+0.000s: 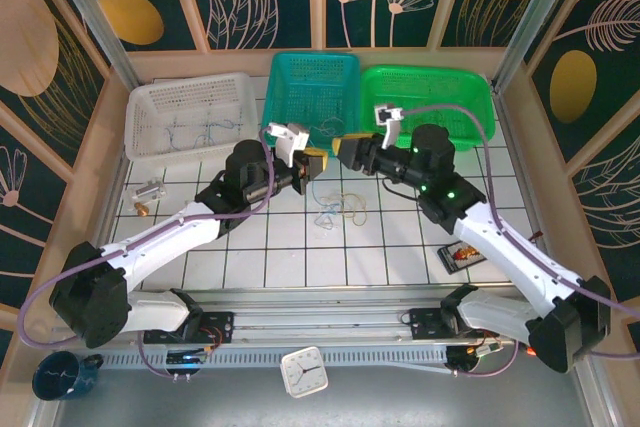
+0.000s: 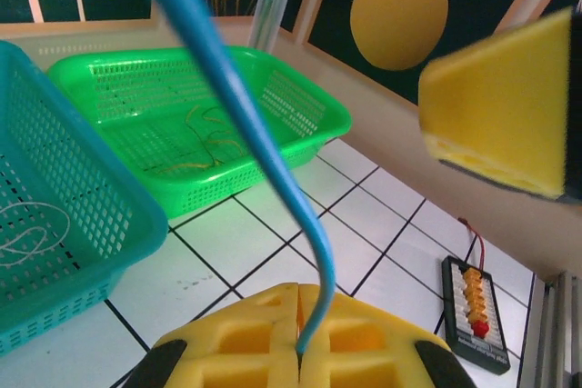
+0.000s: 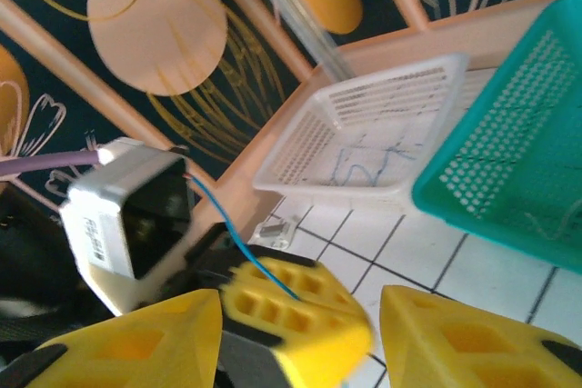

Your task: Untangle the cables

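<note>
The left gripper (image 2: 298, 352) has its yellow jaws pressed tight together. Clamped right in the seam is a thin blue cable (image 2: 277, 170), rising out of the jaws and sweeping up and away. Facing it tip to tip is the right gripper (image 1: 347, 147), yellow jaws standing apart with nothing pinched. From the right wrist, the left gripper's closed tip sits in the gap between those jaws; whether they touch cannot be told.

On the white tiled desk (image 1: 280, 247), just under both pairs of jaws on the arm-base side, lies a small loose tangle of whitish and yellowish thin cables (image 1: 340, 210).

Beyond the jaws stand three perforated plastic baskets:
- The white basket (image 1: 160, 107), off past the left jaws, holds bluish strands.
- The teal basket (image 1: 300, 87), straight beyond, holds a whitish loop.
- The green basket (image 1: 470, 87), past the right jaws, holds yellowish strands.
</note>
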You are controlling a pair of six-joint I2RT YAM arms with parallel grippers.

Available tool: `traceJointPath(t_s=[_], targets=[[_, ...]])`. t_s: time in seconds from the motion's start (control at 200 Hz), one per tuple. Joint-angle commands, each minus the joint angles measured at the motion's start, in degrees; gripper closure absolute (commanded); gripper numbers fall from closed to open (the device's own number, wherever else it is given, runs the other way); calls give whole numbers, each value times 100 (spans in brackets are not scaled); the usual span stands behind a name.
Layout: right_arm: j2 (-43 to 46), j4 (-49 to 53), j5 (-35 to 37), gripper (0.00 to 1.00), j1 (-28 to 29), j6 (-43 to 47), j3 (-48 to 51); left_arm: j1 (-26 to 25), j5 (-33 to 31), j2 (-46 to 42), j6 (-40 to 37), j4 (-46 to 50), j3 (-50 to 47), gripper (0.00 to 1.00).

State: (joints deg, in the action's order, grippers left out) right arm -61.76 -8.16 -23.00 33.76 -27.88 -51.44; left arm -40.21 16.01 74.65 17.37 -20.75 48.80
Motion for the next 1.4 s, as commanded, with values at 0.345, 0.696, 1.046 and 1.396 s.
traceJointPath(t_s=[0.345, 0.696, 1.046, 1.396], targets=[[343, -1098, 396, 47, -186, -529, 1941, -15, -655, -51, 152, 199, 919, 100], [27, -1797, 411, 47, -134, -751, 2620, -20, -746, 83, 256, 358, 1443, 100], [-464, -2424, 479, 39, 267, -973, 2546, -21, -736, 148, 277, 346, 1615, 100], [-994, -2868, 569, 41, 328, -1081, 2293, -20, -641, 146, 414, 256, 1686, 100]])
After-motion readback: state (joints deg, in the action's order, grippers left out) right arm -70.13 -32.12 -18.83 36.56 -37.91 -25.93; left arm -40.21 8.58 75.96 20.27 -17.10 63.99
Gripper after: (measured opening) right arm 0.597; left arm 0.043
